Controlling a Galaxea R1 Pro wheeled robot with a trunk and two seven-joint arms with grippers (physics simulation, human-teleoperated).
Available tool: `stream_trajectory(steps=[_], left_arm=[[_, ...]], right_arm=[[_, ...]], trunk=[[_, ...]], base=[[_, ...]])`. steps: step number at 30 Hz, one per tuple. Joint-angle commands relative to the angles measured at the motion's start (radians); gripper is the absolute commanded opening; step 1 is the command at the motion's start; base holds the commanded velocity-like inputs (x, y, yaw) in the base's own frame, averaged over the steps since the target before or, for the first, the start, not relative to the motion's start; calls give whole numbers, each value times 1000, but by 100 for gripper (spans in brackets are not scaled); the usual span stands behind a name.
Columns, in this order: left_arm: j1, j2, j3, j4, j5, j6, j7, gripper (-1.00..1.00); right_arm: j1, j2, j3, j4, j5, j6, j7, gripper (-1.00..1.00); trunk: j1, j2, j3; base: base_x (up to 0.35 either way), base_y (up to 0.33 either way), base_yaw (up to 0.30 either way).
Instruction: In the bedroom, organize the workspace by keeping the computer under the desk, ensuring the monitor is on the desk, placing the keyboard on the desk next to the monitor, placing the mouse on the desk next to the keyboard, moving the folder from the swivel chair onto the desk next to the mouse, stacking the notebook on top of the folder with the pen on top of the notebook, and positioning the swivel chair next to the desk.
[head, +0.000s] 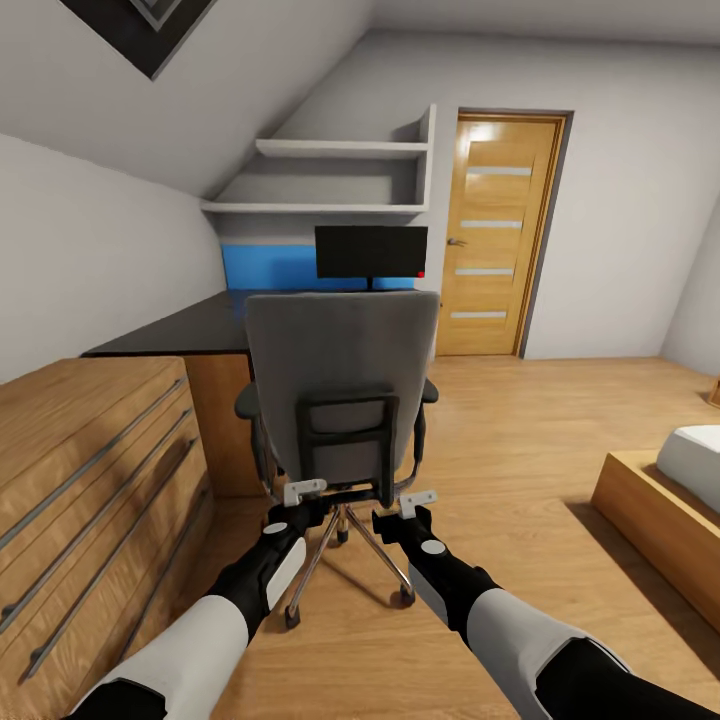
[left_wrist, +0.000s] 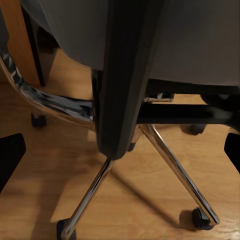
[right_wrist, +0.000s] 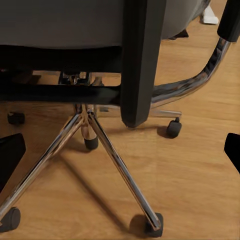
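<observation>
I've set both grippers, left (head: 305, 492) and right (head: 417, 499), fingers released, just behind the chair (head: 340, 385) back's lower frame, to push it toward the desk (head: 190, 328).

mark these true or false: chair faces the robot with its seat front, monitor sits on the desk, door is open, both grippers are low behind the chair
1. The swivel chair shows the robot its seat front. False: its backrest faces the robot.
2. The monitor stands on the desk. True.
3. The wooden door is open. False: it is shut.
4. The left gripper and right gripper are low behind the chair. True.
</observation>
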Motion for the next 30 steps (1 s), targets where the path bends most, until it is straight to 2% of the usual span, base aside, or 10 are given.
stream_trajectory(steps=[1, 12, 18, 22, 30], left_arm=[[0, 0, -3, -2, 4, 5, 7, 100], [0, 0, -4, -2, 4, 6, 7, 100], [0, 0, -4, 0, 3, 6, 8, 100], [0, 0, -4, 1, 2, 6, 8, 100], [0, 0, -4, 4, 1, 5, 7, 100]], right_arm=[[-1, 0, 8, 1, -9, -4, -5, 100], [-1, 0, 8, -3, -8, -5, -6, 100], [-1, 0, 9, -5, -7, -31, -10, 100], [0, 0, 9, -3, -7, -79, -11, 100], [1, 0, 9, 2, -3, -225, -10, 100]], trunk=[[0, -1, -5], [5, -4, -48], [5, -4, -48], [5, -4, -48], [5, -4, -48]], base=[[0, 0, 0], [0, 0, 0], [0, 0, 0], [0, 0, 0], [0, 0, 0]])
